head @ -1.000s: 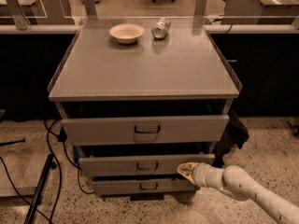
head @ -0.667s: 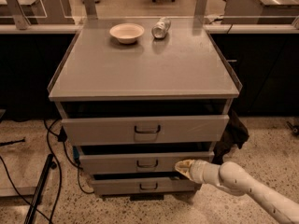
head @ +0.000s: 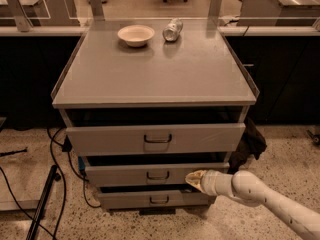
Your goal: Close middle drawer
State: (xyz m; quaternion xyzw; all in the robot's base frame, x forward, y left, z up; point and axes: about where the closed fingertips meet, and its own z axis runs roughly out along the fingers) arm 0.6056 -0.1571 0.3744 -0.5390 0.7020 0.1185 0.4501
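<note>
The middle drawer is the second of three grey drawers in the cabinet. Its flat front has a small dark pull. It stands out only slightly beyond the bottom drawer and well behind the top drawer, which is pulled out farthest. My gripper is at the end of the white arm coming in from the lower right. Its tip rests against the right part of the middle drawer's front.
A white bowl and a tipped can lie at the back of the cabinet top. Cables and a dark stand leg lie on the floor at the left. A dark cloth hangs at the cabinet's right.
My gripper has moved left and inward against the middle drawer's front, and the drawer has slid further into the cabinet.
</note>
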